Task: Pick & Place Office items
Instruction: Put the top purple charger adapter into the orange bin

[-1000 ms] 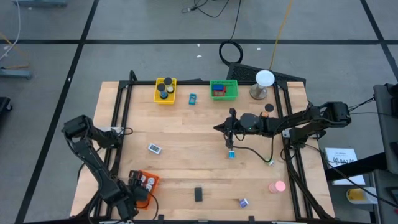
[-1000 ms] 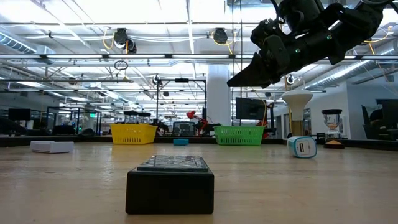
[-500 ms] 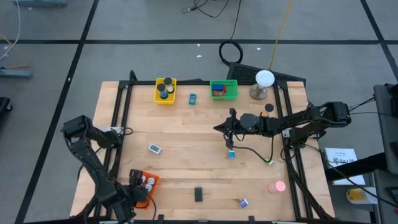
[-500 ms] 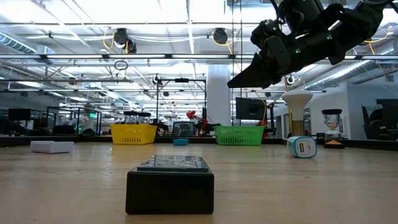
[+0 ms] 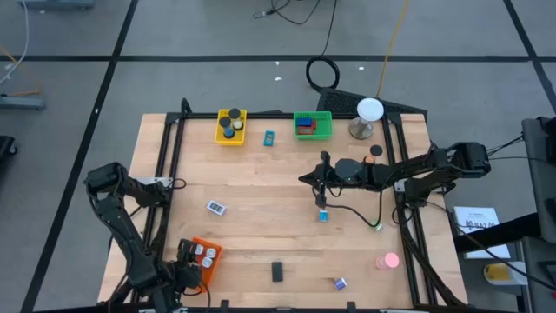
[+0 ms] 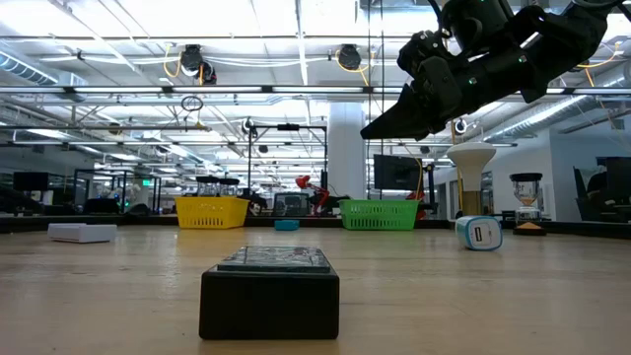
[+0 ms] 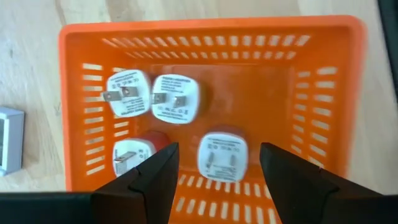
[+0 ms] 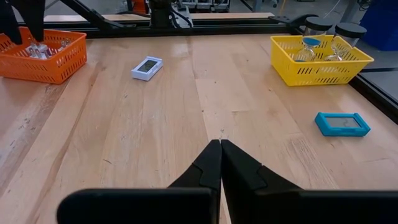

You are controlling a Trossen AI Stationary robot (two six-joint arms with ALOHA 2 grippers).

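Observation:
My left gripper [image 7: 217, 171] is open and hovers over the orange basket [image 7: 323, 93], which holds several white plug pieces [image 7: 175, 98]; in the high view it sits at the table's near left corner [image 5: 181, 269]. My right gripper [image 8: 221, 144] is shut and hangs above the table's middle [image 5: 321, 189], touching nothing. A cyan piece [image 5: 323, 215] lies just nearward of it. A white flat piece [image 5: 216, 208], a black block [image 6: 269, 291], a purple piece [image 5: 340, 283], a pink round piece [image 5: 387, 260] and a blue piece [image 8: 342, 123] lie on the wood.
The yellow basket [image 5: 231, 126] with dark discs and the green basket [image 5: 313, 124] with red and blue blocks stand along the far edge. A white flared piece on a stand [image 5: 370, 113] is at the far right. Black frame rails [image 5: 165, 174] run down both table sides.
My left gripper has shifted only a little and is still over the orange basket. My right arm and the loose pieces have kept still.

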